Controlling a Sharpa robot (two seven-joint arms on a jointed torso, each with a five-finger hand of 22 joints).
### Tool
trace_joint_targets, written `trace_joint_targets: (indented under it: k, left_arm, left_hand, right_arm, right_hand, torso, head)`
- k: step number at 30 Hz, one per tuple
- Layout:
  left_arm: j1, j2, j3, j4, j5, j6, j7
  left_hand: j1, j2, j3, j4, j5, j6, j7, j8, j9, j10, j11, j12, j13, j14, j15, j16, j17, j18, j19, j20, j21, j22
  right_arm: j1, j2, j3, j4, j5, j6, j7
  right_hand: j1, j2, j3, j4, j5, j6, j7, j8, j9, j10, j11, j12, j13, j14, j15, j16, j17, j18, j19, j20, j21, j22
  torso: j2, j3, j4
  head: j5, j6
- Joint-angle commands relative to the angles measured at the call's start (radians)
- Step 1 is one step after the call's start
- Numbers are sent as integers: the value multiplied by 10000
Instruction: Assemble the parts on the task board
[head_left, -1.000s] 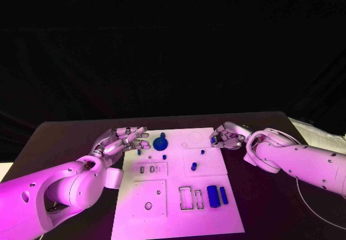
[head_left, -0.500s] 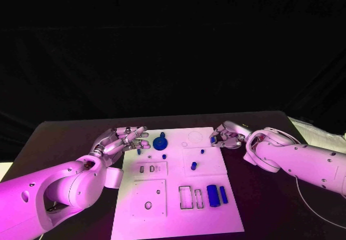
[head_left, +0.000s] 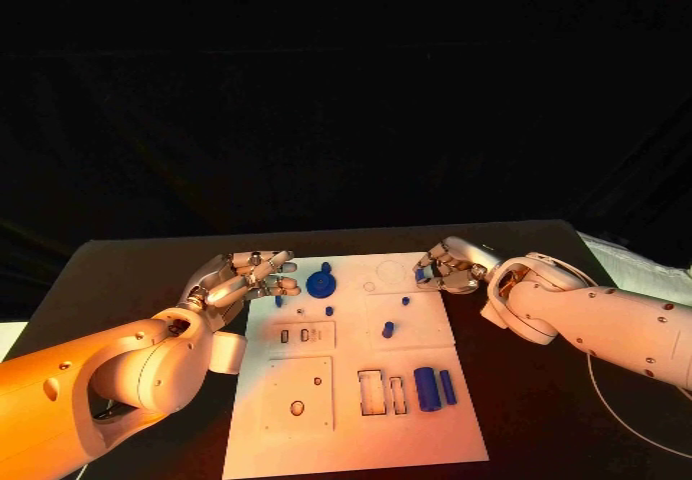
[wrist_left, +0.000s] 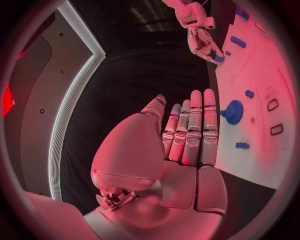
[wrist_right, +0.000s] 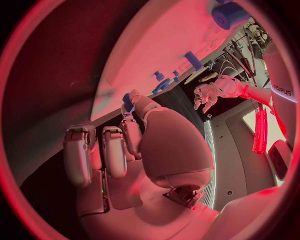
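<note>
The white task board (head_left: 353, 420) lies in the middle of the table. A blue gear (head_left: 320, 287) stands near its far left corner, and small blue pegs (head_left: 388, 328) are scattered further in. A thick blue cylinder (head_left: 426, 388) and a thinner one (head_left: 449, 388) lie near the board's right edge. My left hand (head_left: 245, 278) hovers at the far left edge beside the gear, fingers straight and holding nothing; the gear (wrist_left: 234, 111) sits just past its fingertips. My right hand (head_left: 450, 270) is at the far right corner, pinching a small blue part (wrist_right: 127, 102) between thumb and finger.
Rectangular slots (head_left: 371, 392) and a round hole (head_left: 297, 408) open in the board's near half. Black table (head_left: 130, 270) surrounds the board. A pale object (head_left: 627, 262) lies at the table's far right edge.
</note>
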Motion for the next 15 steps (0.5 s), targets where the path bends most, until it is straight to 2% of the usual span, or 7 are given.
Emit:
trace_joint_targets:
  k: [1, 9, 12, 15]
  left_arm:
    - [2, -4, 4, -23, 11, 195, 78]
    - [2, 34, 3, -349, 188, 243, 78]
    - [2, 41, 3, -461, 297, 260, 80]
    - [2, 47, 3, -604, 371, 280, 88]
  left_hand:
    - [107, -28, 15, -70, -57, 68, 20, -55, 0, 62, -15, -44, -12, 26, 35, -40, 9, 102, 42, 4, 64, 13]
    - [117, -18, 31, -82, -56, 73, 17, -64, 0, 67, -16, -56, -13, 30, 34, -49, 25, 101, 41, 2, 68, 15]
    - [117, -18, 31, -82, -56, 73, 17, -64, 0, 67, -16, -56, -13, 30, 34, -49, 25, 101, 41, 2, 68, 15]
    - [117, -18, 31, -82, -56, 73, 17, -64, 0, 67, -16, -56, -13, 30, 34, -49, 25, 101, 41, 2, 68, 15]
  right_arm:
    - [118, -31, 30, 386, 367, -315, -921]
    - [305, 177, 44, 1485, 165, -438, -2516]
    - [300, 471, 38, 1874, -176, -431, -2999]
    - [226, 878, 9, 2240, -755, -385, -3393]
  right_hand:
    - [52, 204, -7, -8, -38, 451, -312, 264, 252, 46, -73, -150, 103, 807, -74, -22, 1626, -130, 57, -93, 14, 1255]
    - [-55, 195, -9, 2, -10, 378, -299, 226, 248, -111, -69, -456, -129, 775, -80, -102, 1484, -107, -14, -112, -27, 1157]
    - [-89, 221, 13, 7, 52, 355, -294, 212, 248, -139, -66, -521, -172, 772, -80, -112, 1469, -103, -28, -115, -36, 1137]
    - [-116, 217, 21, 4, 88, 331, -285, 198, 246, -188, -61, -618, -244, 769, -79, -122, 1454, -100, -39, -116, -43, 1121]
  torso:
    - [-24, -22, 0]
    - [-169, -111, 6]
    - [-215, -148, 35]
    - [-265, -188, 62]
  head:
    - [7, -25]
    - [97, -128]
    - [166, -192]
    - [275, -320]
